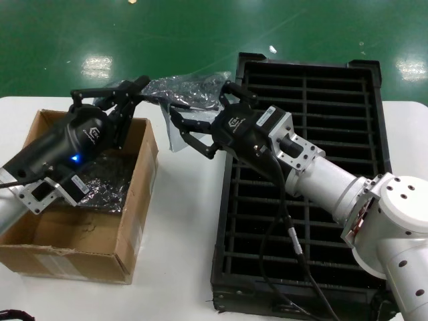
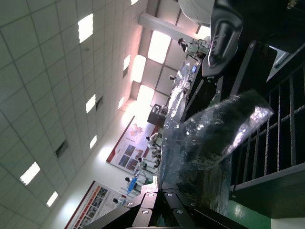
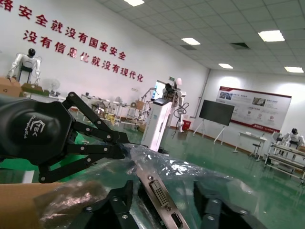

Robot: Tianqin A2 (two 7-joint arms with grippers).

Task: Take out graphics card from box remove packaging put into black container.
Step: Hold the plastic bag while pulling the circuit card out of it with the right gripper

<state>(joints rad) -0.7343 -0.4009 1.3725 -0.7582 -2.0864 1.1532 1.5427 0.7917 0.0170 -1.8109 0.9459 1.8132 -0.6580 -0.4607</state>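
Note:
The crinkly packaging (image 1: 188, 87) is held in the air between the box (image 1: 142, 200) and the black container (image 1: 378, 120). My left gripper (image 1: 142, 85) is shut on one end of the packaging (image 2: 214, 133), above the box's far corner. The graphics card (image 3: 160, 192) is still inside the bag; its silver bracket with a connector shows through the plastic. My right gripper (image 1: 200, 105) stands open around that bracket end, with a finger (image 3: 110, 202) on each side and clear of it. In the right wrist view the left gripper (image 3: 122, 149) pinches the packaging (image 3: 190, 171) beyond the card.
More shiny bagged items (image 1: 107, 182) lie inside the brown box. The black container's ribbed slots (image 1: 314, 114) run along the right side of the white table (image 1: 180, 254). Green floor (image 1: 200, 33) lies beyond the table's far edge.

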